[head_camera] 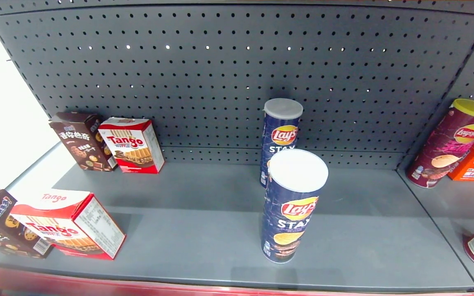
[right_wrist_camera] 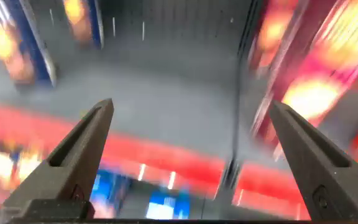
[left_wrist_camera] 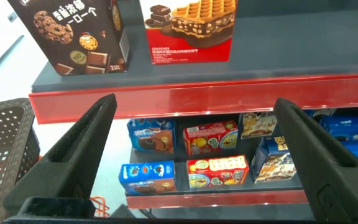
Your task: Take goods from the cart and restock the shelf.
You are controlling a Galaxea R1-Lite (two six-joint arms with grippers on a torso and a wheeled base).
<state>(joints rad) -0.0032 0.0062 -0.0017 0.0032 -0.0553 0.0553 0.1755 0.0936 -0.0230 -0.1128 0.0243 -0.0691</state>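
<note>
Risk: with left gripper [left_wrist_camera: 194, 102] and right gripper [right_wrist_camera: 191, 104] both wide open and empty, a careless swing near the shelf [head_camera: 179, 230] could topple the front blue chip can [head_camera: 292, 205].

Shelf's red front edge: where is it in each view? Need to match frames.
Head: red front edge runs along the picture's bottom.
Left wrist: straight band crossing behind the left gripper fingertips.
Right wrist: blurred slanted band beyond the right gripper.
Shared landmark: grey shelf deck just behind the edge in all three.
</note>
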